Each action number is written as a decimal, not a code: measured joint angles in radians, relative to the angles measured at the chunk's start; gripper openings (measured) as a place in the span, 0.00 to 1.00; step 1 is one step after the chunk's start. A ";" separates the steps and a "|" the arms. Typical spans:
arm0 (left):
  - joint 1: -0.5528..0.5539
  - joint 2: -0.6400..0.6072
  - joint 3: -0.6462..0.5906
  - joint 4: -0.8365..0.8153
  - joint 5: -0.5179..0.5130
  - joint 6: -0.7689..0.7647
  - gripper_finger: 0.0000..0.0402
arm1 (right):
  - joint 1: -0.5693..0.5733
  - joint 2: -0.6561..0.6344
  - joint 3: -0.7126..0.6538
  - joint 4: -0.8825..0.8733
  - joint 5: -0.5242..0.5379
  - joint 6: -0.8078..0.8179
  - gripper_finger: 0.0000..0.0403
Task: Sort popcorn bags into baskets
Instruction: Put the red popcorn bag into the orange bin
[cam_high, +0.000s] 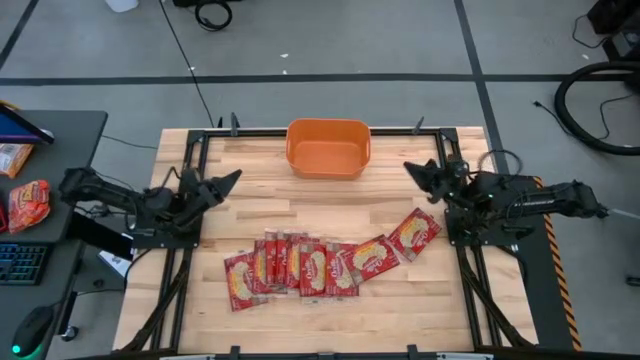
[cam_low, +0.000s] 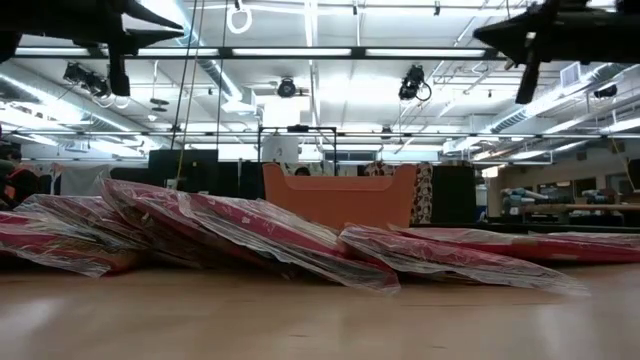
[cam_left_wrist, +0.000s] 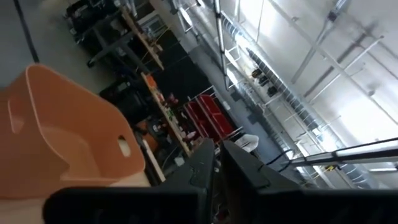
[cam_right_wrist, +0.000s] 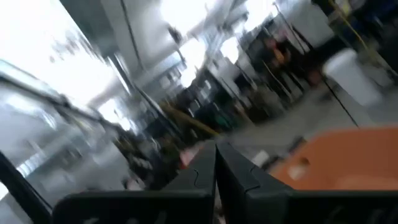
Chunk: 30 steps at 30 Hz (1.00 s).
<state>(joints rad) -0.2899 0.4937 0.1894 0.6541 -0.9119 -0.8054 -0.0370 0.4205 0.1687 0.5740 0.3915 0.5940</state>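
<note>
Red/yellow popcorn bags (cam_high: 310, 268), orange basket (cam_high: 328, 147).

grey floor (cam_high: 330, 35) with dark tape lines, a dark desk (cam_high: 60, 150) beside the table, bright ceiling strip lights (cam_low: 300, 52).

Pale wooden table (cam_high: 400, 300) with an orange basket (cam_high: 328, 148) at its far edge, overlapping red popcorn bags (cam_high: 300, 268) nearer

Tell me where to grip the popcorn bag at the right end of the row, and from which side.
Take the rightmost popcorn bag by its outer, upper-right edge, coming straight down with the right hand. It lies flat and tilted, and its lower-left end meets the neighbouring bag, so only the far edge looks free to pinch.
</note>
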 joint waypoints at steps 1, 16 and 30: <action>0.004 0.014 0.000 0.000 0.007 -0.026 0.10 | -0.003 0.027 0.026 -0.047 0.000 0.017 0.04; 0.019 0.160 0.108 -0.005 0.228 0.037 0.31 | -0.034 0.493 0.291 -0.007 -0.181 0.267 0.04; 0.019 0.312 0.355 -0.396 0.264 0.052 0.33 | -0.052 0.678 0.504 -0.284 -0.522 0.092 0.04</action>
<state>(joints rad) -0.2714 0.8062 0.5448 0.2585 -0.6483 -0.7532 -0.0895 1.0982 0.6723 0.2903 -0.1300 0.6857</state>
